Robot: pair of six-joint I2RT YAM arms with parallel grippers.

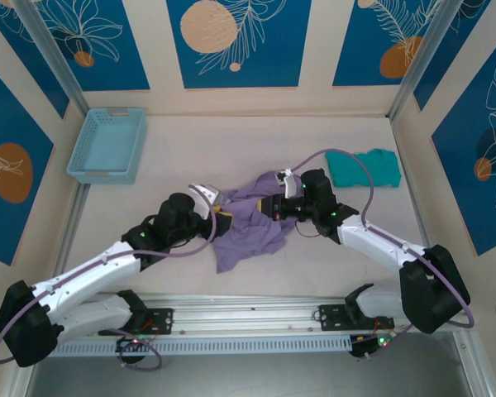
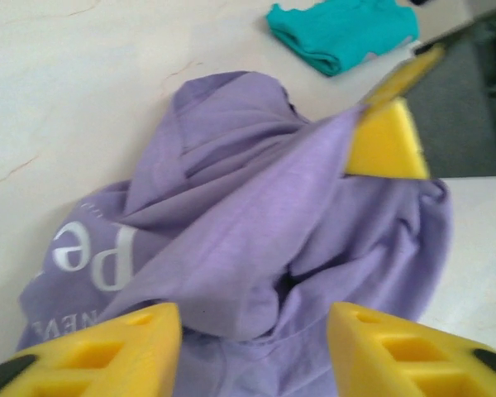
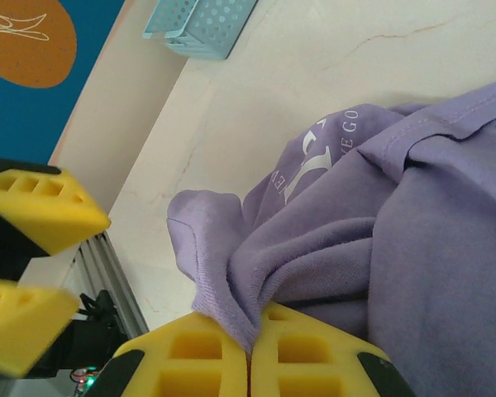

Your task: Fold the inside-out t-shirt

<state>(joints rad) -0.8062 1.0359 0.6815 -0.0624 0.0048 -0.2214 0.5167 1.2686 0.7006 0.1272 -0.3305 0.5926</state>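
Blue wall panels (image 1: 238, 33) with white leaf outlines and orange discs close in a pale, faintly veined desk (image 1: 231, 141). A light blue plastic basket (image 1: 107, 145) with perforated sides sits at the far left corner, well apart from everything else. A small teal garment (image 1: 364, 168), folded, lies at the far right. Neither is in the arms' way.

The purple t-shirt (image 1: 248, 223) lies crumpled in the middle of the desk between the two arms. It is soft thin knit, heaped in ridges, with a stitched hem showing. White print on it reads partly "Pe", with smaller letters "NEV" below.

The right gripper (image 3: 250, 347) has its yellow foam fingers pressed together on a fold of the t-shirt, lifting it into a peak. The left gripper (image 2: 256, 331) stands with its fingers apart, with nothing between them and the cloth beyond their tips.
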